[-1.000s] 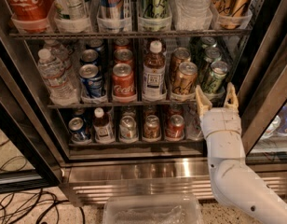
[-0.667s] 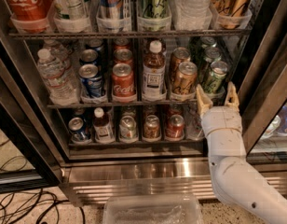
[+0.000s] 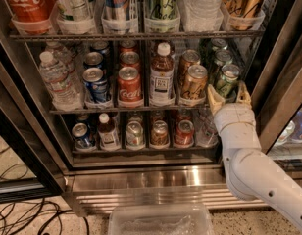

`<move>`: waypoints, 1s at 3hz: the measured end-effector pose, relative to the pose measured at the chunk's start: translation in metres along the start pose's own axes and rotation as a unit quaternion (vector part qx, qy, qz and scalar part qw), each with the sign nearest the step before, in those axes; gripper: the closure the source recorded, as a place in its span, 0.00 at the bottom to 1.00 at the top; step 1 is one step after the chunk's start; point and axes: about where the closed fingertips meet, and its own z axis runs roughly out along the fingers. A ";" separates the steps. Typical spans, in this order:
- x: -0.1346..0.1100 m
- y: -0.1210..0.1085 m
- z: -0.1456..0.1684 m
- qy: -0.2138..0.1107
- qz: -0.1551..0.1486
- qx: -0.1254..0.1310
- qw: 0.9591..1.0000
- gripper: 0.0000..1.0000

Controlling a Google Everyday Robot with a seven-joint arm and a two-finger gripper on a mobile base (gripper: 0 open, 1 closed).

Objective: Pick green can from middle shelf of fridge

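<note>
The fridge point(image 3: 141, 180) stands open in front of me, with a dark interior and a steel base grille. On the middle shelf point(image 3: 141, 107), the rightmost lane holds a row of green cans; the front green can point(image 3: 227, 80) has dark green sides and a silver top. My white gripper point(image 3: 228, 93) is open, just in front of this can and slightly below its top. One tan fingertip point(image 3: 213, 95) sits left of the can and the other right of it. I cannot tell whether they touch it.
Gold-brown cans point(image 3: 194, 83) stand in the lane left of the green cans, then a brown bottle point(image 3: 162, 73), red cans point(image 3: 129, 85), blue cans point(image 3: 96, 82) and water bottles point(image 3: 55, 77). The door frame point(image 3: 283, 87) is close on the right. A clear plastic bin point(image 3: 161, 220) and cables point(image 3: 23, 214) lie on the floor.
</note>
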 end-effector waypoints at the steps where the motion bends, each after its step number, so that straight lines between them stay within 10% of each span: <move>1: 0.001 -0.002 0.009 -0.001 -0.004 0.005 1.000 0.40; 3: 0.010 -0.006 0.023 0.009 -0.012 0.015 1.000 0.38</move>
